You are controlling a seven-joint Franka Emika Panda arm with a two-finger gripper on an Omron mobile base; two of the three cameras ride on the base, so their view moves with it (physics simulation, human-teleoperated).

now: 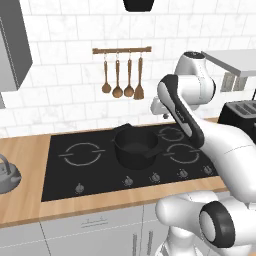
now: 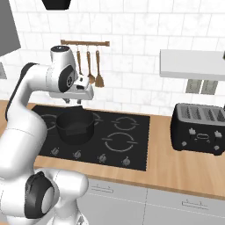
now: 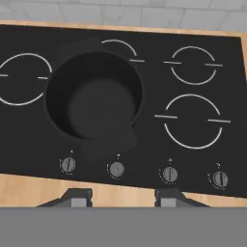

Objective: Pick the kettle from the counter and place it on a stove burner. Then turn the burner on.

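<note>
The silver-grey kettle (image 1: 7, 175) stands on the wood counter (image 1: 22, 150) at the far left, left of the black glass stove and far from the arm. The largest white ring, the stove burner (image 1: 82, 154), lies bare at the stove's left; in the hand view this burner (image 3: 21, 79) is cut off by the left edge. My gripper (image 3: 124, 197) hangs open above the stove's front edge, with nothing between its tips. In the right base view the hand (image 2: 81, 92) hovers over the black pot.
A black two-handled pot (image 1: 135, 147) sits mid-stove on a burner. Several knobs (image 3: 116, 169) line the stove's front strip. A black toaster (image 2: 200, 127) stands on the counter to the right. Wooden utensils (image 1: 122, 80) hang on the tiled wall.
</note>
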